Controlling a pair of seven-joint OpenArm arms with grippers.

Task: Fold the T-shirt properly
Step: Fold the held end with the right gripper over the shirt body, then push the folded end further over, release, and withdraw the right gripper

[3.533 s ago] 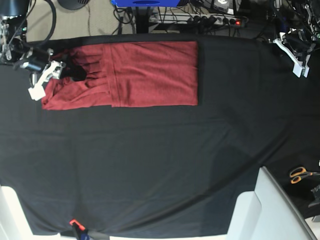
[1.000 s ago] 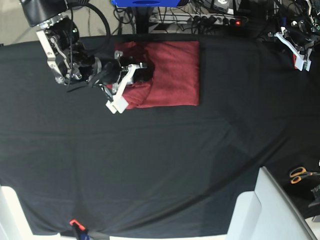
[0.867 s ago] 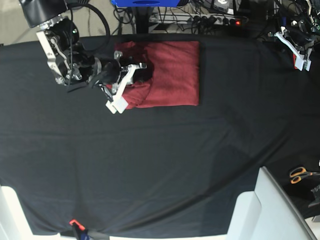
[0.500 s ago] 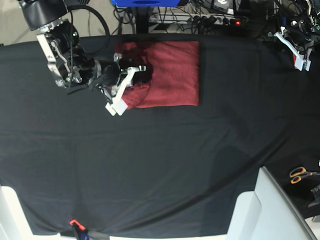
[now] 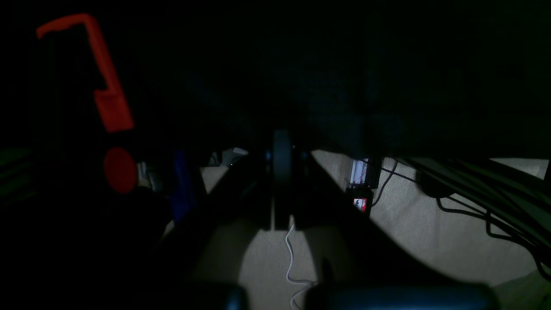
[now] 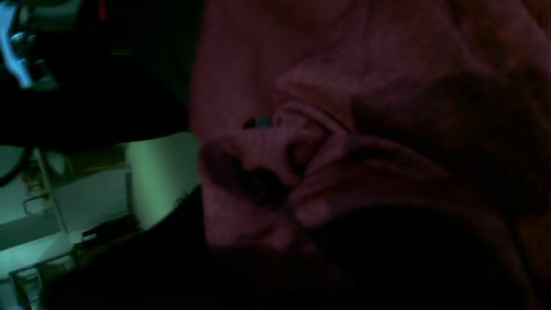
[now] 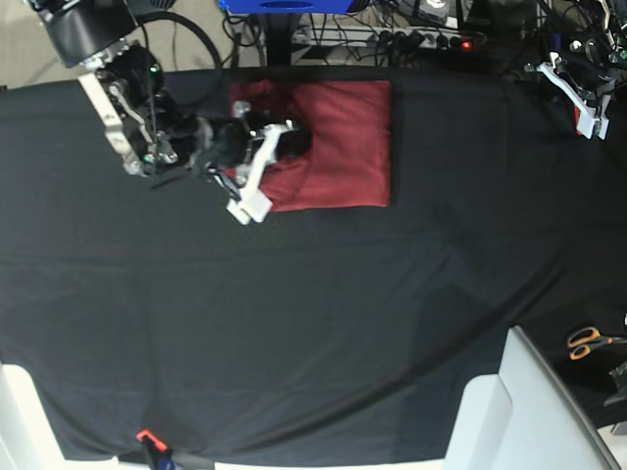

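Note:
The maroon T-shirt [image 7: 338,147] lies as a folded rectangle at the back of the black table cloth [image 7: 313,313]. My right gripper [image 7: 269,157] is over its left edge, shut on a bunch of the cloth that is doubled over onto the rest. In the right wrist view the T-shirt [image 6: 370,107] fills the middle and right of the frame, with gathered folds pinched close to the camera; the fingers themselves are lost in shadow. My left gripper [image 7: 588,113] rests at the back right corner, far from the shirt, shut and holding nothing. The left wrist view shows this gripper [image 5: 279,172] as dark shut fingers over the floor.
Orange-handled scissors [image 7: 588,341] lie at the right edge. A white panel [image 7: 529,411] juts in at the front right. A power strip [image 7: 411,37] and cables sit behind the table. A small orange clamp [image 7: 147,438] grips the front edge, and a red clamp [image 5: 109,86] hangs near the left wrist.
My right gripper has shifted far to the right with the shirt's left edge, so the folded shirt looks narrower. The left arm has not moved.

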